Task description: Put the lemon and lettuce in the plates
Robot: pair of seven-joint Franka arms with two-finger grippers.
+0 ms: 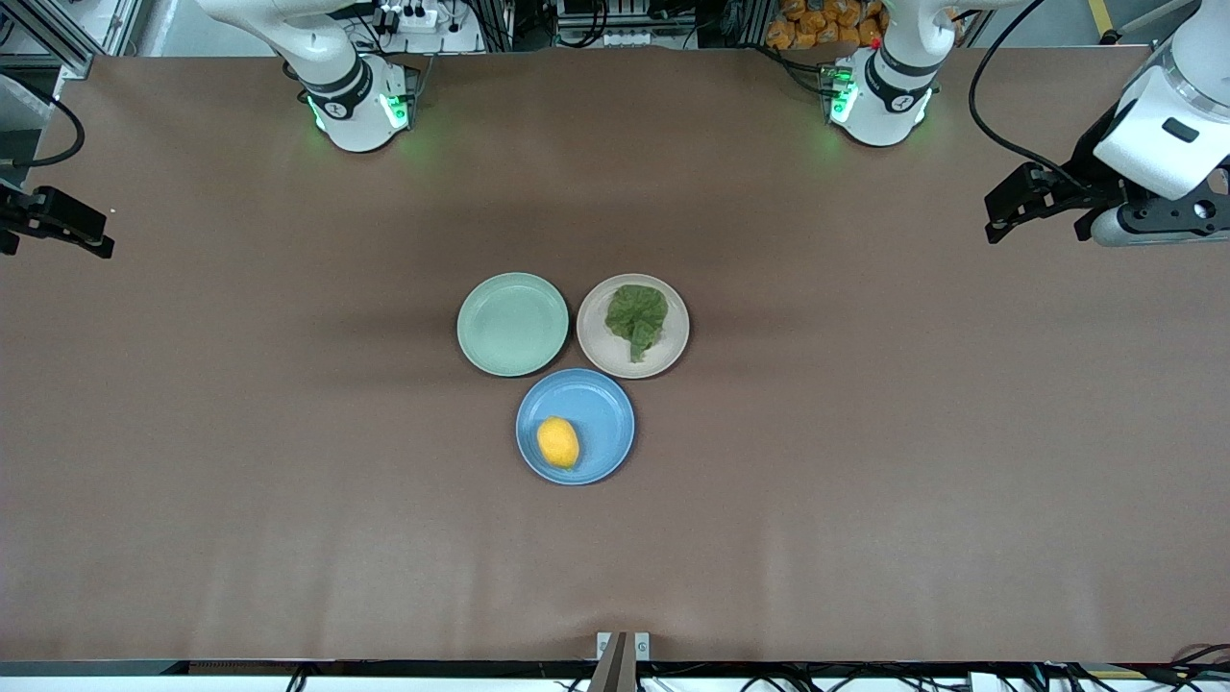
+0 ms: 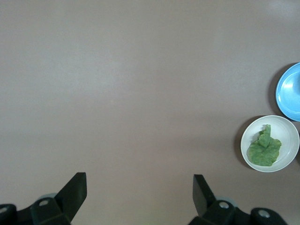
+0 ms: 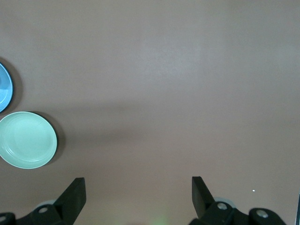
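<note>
Status: both items sit in plates — task looks complete from this moment.

The lemon point(image 1: 558, 442) lies on the blue plate point(image 1: 605, 408), toward the rim nearest the front camera. The lettuce point(image 1: 636, 317) lies flat on the beige-pink plate point(image 1: 673, 351), stem pointing toward the blue plate. The mint-green plate point(image 1: 511, 324) beside them holds nothing.

Left tool point(image 2: 139, 192) hangs over bare desk point(image 1: 865, 461) at the left arm's end, fingers spread apart, nothing between them — lettuce well apart from it. Right tool point(image 3: 138, 192) hangs over the right arm's end of the desk, likewise spread and holding nothing, well away from the lemon.

Nothing appears left to place; both arms wait.
</note>
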